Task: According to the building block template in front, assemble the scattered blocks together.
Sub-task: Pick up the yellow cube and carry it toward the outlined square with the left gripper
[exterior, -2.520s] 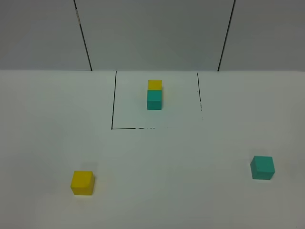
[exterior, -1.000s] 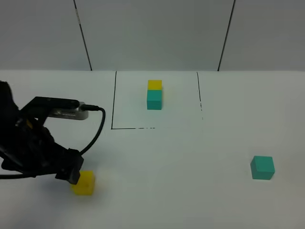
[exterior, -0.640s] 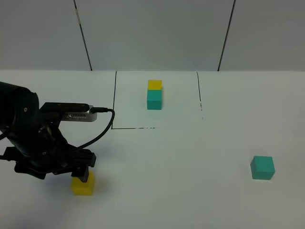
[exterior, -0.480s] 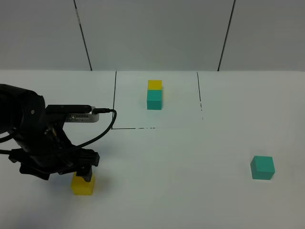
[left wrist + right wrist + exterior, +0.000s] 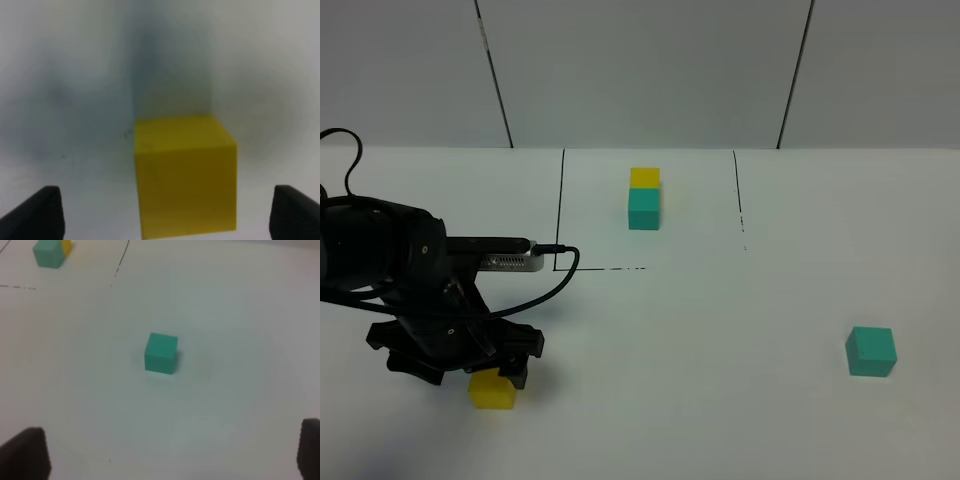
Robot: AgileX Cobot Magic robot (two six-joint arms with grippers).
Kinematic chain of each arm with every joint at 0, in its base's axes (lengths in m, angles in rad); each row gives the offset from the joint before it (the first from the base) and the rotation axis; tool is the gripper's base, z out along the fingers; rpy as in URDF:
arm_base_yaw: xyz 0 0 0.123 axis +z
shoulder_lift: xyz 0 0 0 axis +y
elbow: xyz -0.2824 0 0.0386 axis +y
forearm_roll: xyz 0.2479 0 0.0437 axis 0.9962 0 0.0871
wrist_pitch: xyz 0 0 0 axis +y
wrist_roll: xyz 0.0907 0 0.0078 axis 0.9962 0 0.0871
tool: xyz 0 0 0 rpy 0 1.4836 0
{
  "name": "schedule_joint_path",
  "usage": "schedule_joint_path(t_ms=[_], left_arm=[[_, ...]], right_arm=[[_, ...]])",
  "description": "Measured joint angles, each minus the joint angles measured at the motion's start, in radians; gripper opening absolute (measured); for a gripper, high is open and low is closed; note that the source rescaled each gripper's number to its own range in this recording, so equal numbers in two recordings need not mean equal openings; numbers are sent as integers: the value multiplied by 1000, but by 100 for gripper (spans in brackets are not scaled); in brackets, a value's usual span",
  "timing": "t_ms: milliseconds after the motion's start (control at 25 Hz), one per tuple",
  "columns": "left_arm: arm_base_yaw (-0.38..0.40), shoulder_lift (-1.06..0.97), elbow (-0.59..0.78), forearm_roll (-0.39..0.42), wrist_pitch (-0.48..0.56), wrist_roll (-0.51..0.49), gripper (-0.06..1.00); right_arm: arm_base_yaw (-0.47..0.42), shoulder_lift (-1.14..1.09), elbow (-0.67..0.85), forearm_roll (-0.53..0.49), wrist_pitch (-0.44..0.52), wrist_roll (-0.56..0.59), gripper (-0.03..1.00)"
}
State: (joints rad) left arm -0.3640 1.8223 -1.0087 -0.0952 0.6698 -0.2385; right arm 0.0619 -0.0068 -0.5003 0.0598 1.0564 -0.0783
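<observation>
The loose yellow cube [image 5: 494, 392] sits on the white table at the front left. My left gripper [image 5: 470, 367] hangs just over it, open, with a finger on each side and not touching. The left wrist view shows the yellow cube [image 5: 185, 175] between the spread fingertips [image 5: 40, 212]. The loose teal cube [image 5: 870, 351] rests at the right, far from the yellow one. In the right wrist view the teal cube [image 5: 161, 353] lies ahead of my open, empty right gripper [image 5: 167, 452]. The template [image 5: 643, 198], a yellow and a teal cube touching, stands inside the black-line rectangle [image 5: 558, 215].
A grey wall with two dark vertical seams [image 5: 494, 75] closes off the table's far side. The left arm's black cable [image 5: 545, 285] loops over the table close to the rectangle's front left corner. The right arm is outside the high view.
My left arm has come in from the left and settled over the yellow cube, so its open fingers now straddle it. The cubes have not moved.
</observation>
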Motion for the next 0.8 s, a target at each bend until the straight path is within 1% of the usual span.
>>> schedule_joint_path(t_ms=[120, 240, 400, 520, 800], left_arm=[[0, 31, -29, -4, 0, 0, 100], [0, 62, -76, -26, 4, 1, 100], [0, 97, -126, -35, 49, 1, 99], [0, 110, -128, -31, 81, 1, 98], [0, 116, -128, -30, 88, 1, 93]], right_arm=[[0, 0, 0, 0, 0, 0, 100], [0, 0, 0, 0, 0, 0, 100], [0, 0, 0, 0, 0, 0, 100], [0, 0, 0, 0, 0, 0, 100], [0, 0, 0, 0, 0, 0, 100]])
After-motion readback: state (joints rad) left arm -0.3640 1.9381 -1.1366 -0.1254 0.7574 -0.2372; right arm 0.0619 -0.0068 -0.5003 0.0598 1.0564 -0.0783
